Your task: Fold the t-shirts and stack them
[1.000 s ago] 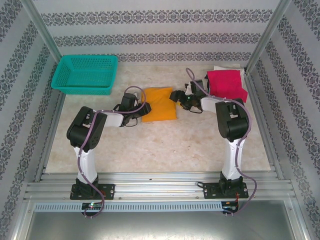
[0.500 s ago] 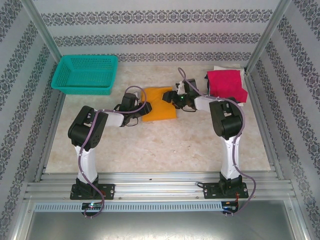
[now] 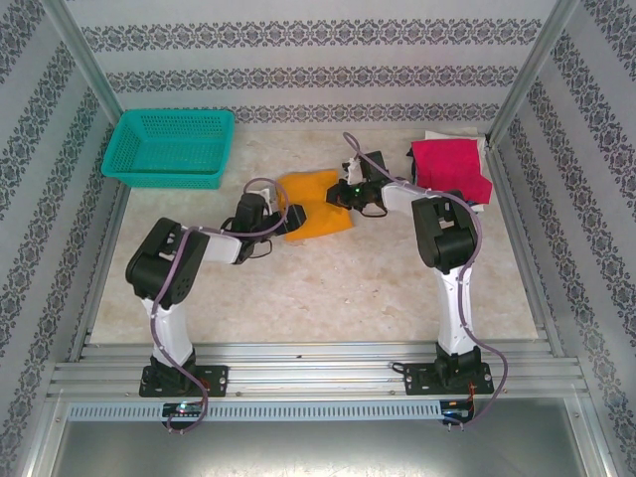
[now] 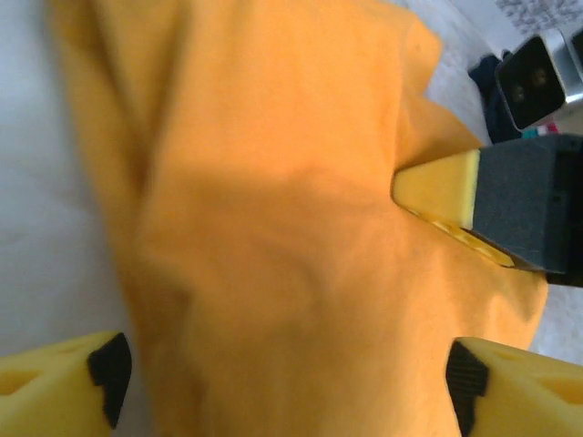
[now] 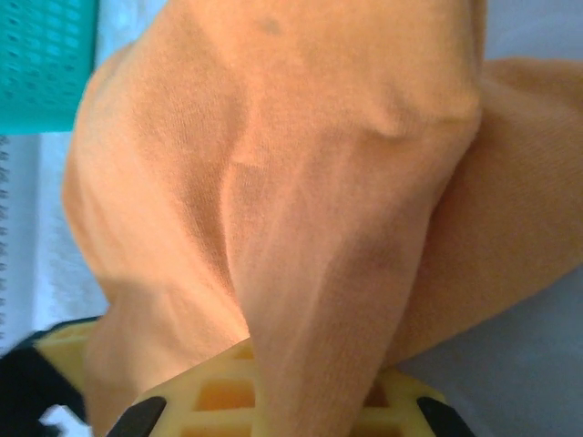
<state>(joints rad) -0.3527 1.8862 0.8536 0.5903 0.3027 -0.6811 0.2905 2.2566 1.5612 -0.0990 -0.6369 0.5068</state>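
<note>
One orange t-shirt (image 3: 316,204), one red t-shirt (image 3: 449,169) atop a white one (image 3: 437,136), one teal basket (image 3: 169,149); left gripper (image 4: 282,382) gapes wide over the orange, right gripper (image 3: 338,194) is pinched tight on its edge.

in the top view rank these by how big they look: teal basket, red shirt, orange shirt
1. teal basket: clearly the largest.
2-3. red t-shirt and orange t-shirt: these look about alike. The orange one is bunched and partly covered, so I won't rank one above the other.
</note>
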